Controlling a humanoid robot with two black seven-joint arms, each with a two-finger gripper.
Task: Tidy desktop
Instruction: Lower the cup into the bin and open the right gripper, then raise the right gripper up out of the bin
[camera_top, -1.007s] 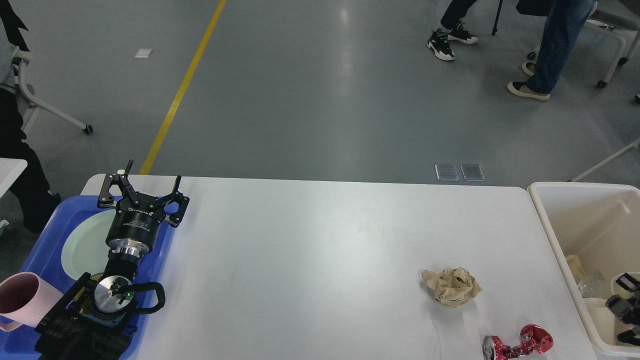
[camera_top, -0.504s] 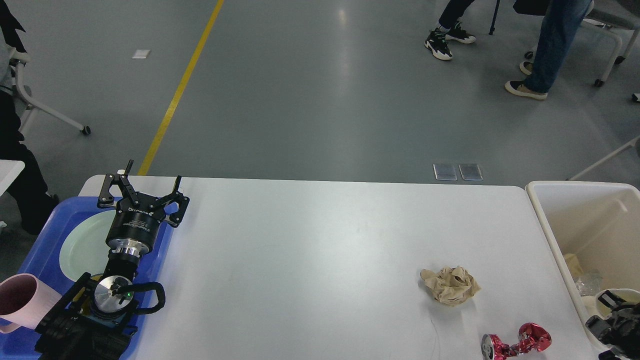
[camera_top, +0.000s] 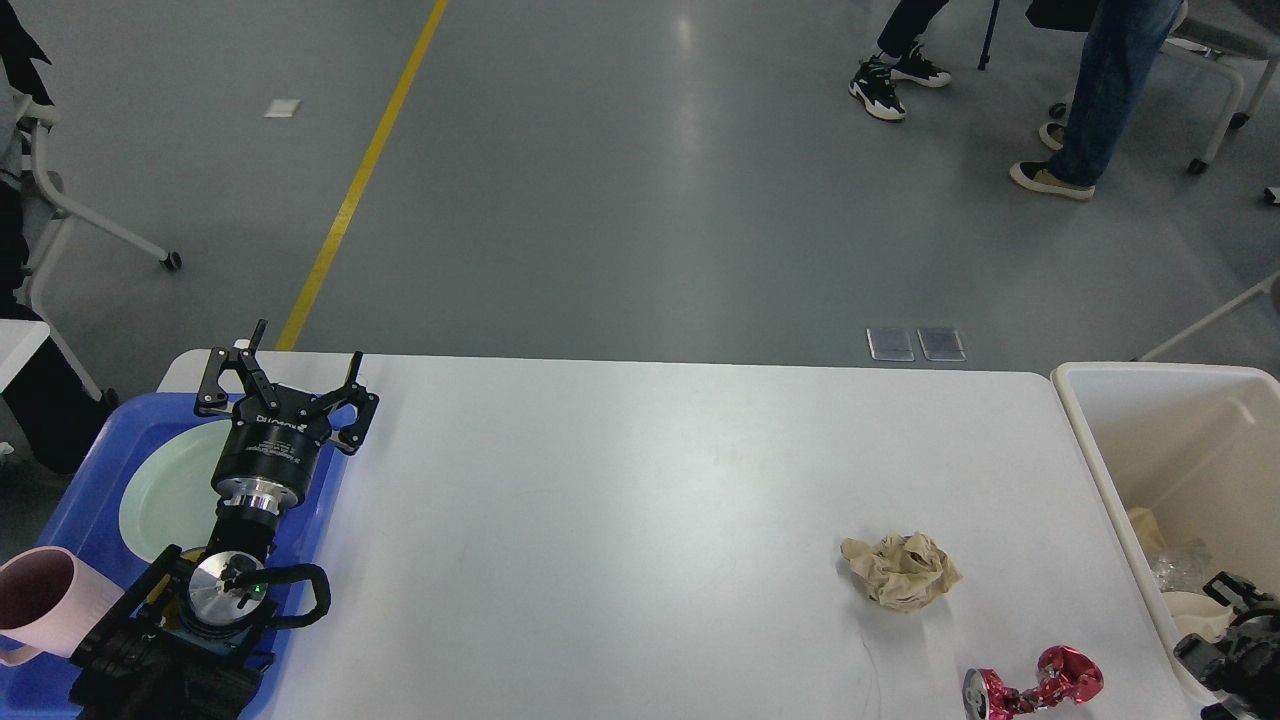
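Observation:
The white desktop (camera_top: 640, 500) fills the lower part of the head view. A crumpled tan paper ball (camera_top: 901, 570) lies on it at the right. A crushed red can (camera_top: 1035, 683) lies nearer the front right edge. My left gripper (camera_top: 302, 345) is open and empty, held over the far left corner above the blue tray (camera_top: 60, 500). My right gripper (camera_top: 1235, 640) shows only as a dark part at the bottom right, over the cream bin (camera_top: 1170, 385); its fingers cannot be told apart.
The blue tray holds a pale green plate (camera_top: 165, 490) and a pink cup (camera_top: 40, 600). The cream bin holds some trash. People's legs and chairs stand on the grey floor beyond the desktop. A yellow line (camera_top: 360, 180) runs across the floor.
My right arm has dropped lower at the bottom right corner over the bin. The left arm and the things on the desktop have not moved.

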